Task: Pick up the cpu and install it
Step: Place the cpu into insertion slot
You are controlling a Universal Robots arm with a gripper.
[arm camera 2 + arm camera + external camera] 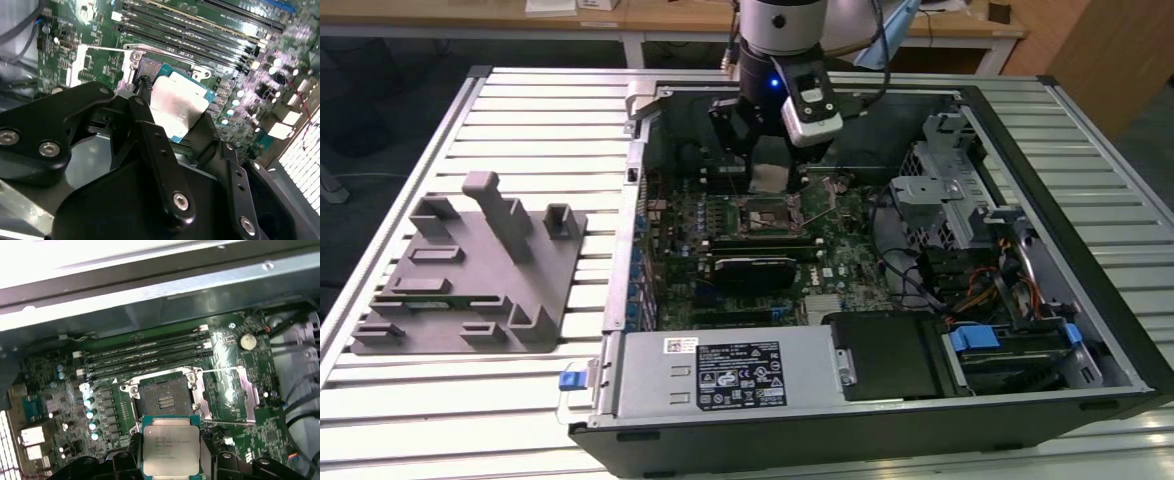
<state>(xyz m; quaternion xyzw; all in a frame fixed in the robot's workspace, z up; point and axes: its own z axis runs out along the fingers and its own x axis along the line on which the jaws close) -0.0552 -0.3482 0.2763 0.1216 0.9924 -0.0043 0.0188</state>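
One cpu (170, 450) is being gripped by two opposite edges between the black fingers (152, 140) of the tool (770, 172), so the tool is being shown clenched on the chip, whose silver top (177, 107) is being seen in both wrist views. The chip is being held above the open black socket (162, 400) on the green motherboard (847, 255), not seated in it. In the first wrist view the socket's bare contact field is being seen just beyond the chip's far edge, with the metal load plate (227, 392) standing swung open beside the socket. Long memory slots (145, 357) are being seen just beyond the socket, toward the far wall of the case. The motherboard is being housed in an open computer case (1121, 345), which is lying on its side on a slatted metal counter (520, 110). A grey power supply (720, 375) is being seen at the case's near edge. A grey moulded fixture (467, 280) is lying on the counter at the exterior view's left, well apart from the case.
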